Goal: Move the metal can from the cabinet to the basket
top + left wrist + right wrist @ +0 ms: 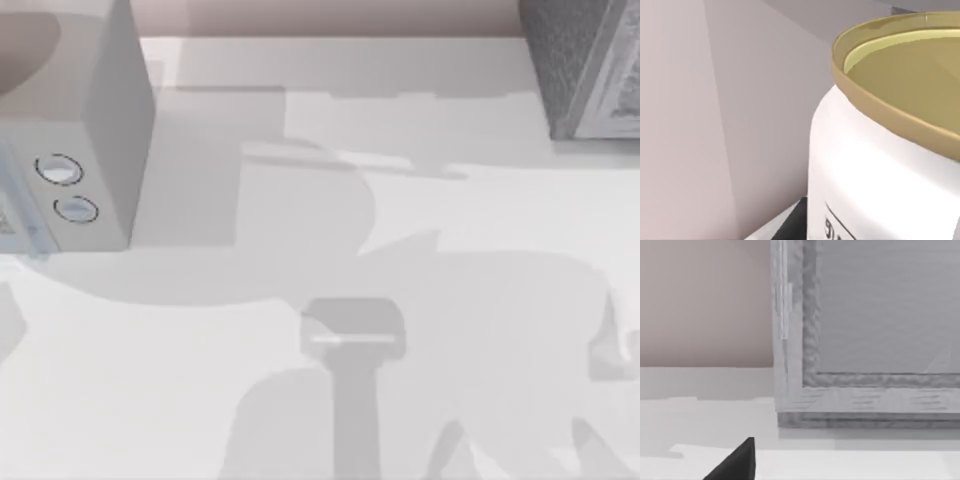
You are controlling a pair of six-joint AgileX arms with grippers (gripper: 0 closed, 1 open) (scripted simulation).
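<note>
- Top view looks down on the white table (300, 420), with the cabinet (585, 65) at its far right corner and a white box with two round dials (75, 130) at far left.
- Left wrist view sits very close to the metal can (880, 165), gold lid up, against pale walls; whether the left claw grips it cannot be told.
- Right wrist view faces the cabinet's whitish front panel (880, 315); one dark fingertip (737, 462) shows, so its opening cannot be told.
</note>
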